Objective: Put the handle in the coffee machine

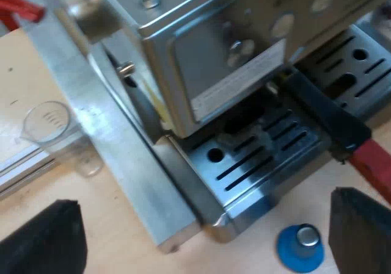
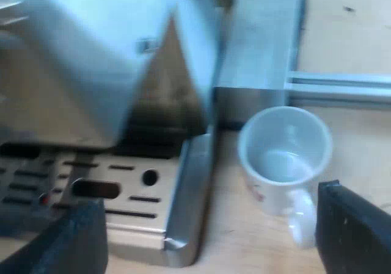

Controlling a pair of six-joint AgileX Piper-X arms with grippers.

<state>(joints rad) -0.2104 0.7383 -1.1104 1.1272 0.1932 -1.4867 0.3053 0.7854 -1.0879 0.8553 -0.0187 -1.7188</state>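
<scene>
Steel machine [image 1: 232, 48]: brushed and boxy, with a slotted drip tray [image 1: 256, 158] at its foot.
Handle [image 1: 324, 112]: a dark bar ending in red, its far end tucked under the machine's front (the metal head is hidden, so I can't tell whether it is locked).
Handle's line: slants out from under the machine and over the tray, red tip outward.
Left gripper [image 1: 201, 225]: fingers spread wide, holding nothing. The red end is just beside one finger [image 1: 360, 231], so I'd judge this the nearer arm.
Right gripper [image 2: 208, 216]: fingers apart, empty, over the tray's corner, near a glossy white mug [image 2: 275, 191].
Tamper [image 1: 300, 248]: blue disc with a metal knob, on the wooden table [image 1: 122, 243] by the tray.
Measuring glass [image 1: 52, 124]: clear, beside an aluminium rail [image 1: 122, 158].
</scene>
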